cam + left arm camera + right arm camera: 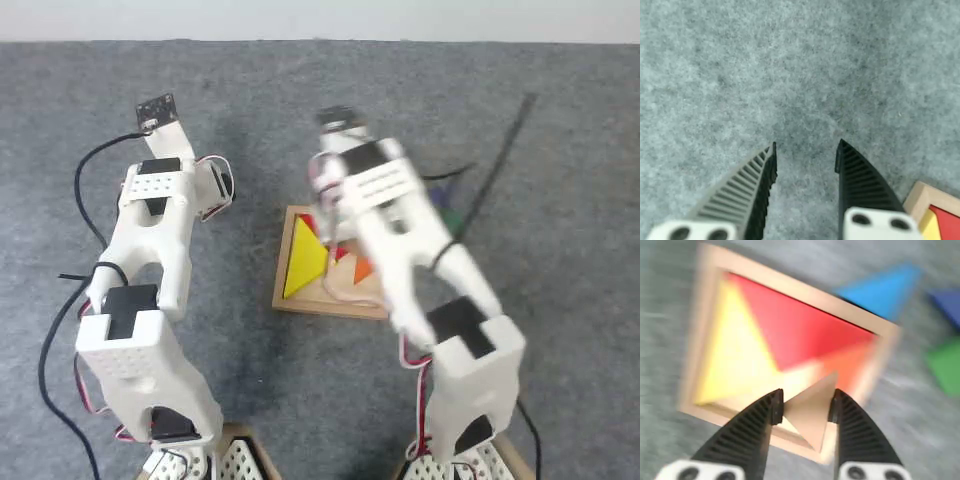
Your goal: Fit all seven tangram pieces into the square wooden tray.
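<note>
So the right claw [806, 392] is hovering over the square wooden tray [800, 287] in the middle of the grey felt desk [560, 120]. It's pinching a pale tan triangle piece [807, 412] between nearly closed fingers. A big yellow triangle [735, 355], a big red triangle [800, 335] and an orange piece [850, 365] are sitting inside the tray. A blue triangle [885, 287], a dark blue piece [947, 302] and a green piece [945, 365] are lying loose on the desk, right of the tray. The left claw [805, 145] is hanging half open, gripping nothing, over bare felt just left of the tray.
</note>
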{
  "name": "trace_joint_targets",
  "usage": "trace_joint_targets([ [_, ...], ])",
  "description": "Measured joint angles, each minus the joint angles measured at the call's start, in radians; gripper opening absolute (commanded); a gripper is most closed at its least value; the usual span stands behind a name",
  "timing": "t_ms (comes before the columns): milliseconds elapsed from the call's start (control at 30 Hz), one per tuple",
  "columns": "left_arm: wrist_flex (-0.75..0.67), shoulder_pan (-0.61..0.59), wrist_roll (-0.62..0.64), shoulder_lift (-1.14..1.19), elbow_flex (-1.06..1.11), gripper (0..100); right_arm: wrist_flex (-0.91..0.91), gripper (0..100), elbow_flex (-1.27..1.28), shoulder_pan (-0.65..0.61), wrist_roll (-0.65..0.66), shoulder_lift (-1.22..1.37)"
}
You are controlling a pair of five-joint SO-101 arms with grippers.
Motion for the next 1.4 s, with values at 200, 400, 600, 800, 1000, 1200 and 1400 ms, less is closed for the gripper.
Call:
trace_joint_targets([
  [200,0.0,0.0,0.0,0.0,0.0,19,-0.068,10.2,0.005,-0.034,-0.187,0.121],
  [400,0.0,0.0,0.0,0.0,0.0,19,-0.068,11.2,0.005,-0.037,-0.428,0.155],
  [600,0.0,0.0,0.0,0.0,0.0,19,-0.068,11.3,0.005,-0.037,-0.488,0.155],
  [800,0.0,0.0,0.0,0.0,0.0,19,-0.071,21.2,0.005,-0.041,-0.474,0.157],
  [1000,0.0,0.0,0.0,0.0,0.0,19,-0.04,23.7,0.005,-0.04,-0.465,0.094],
  [1200,0.0,0.0,0.0,0.0,0.0,19,-0.034,23.7,0.005,-0.026,-0.462,0.061],
  [1400,0.0,0.0,0.0,0.0,0.0,19,-0.034,23.7,0.005,-0.084,-0.462,0.061],
])
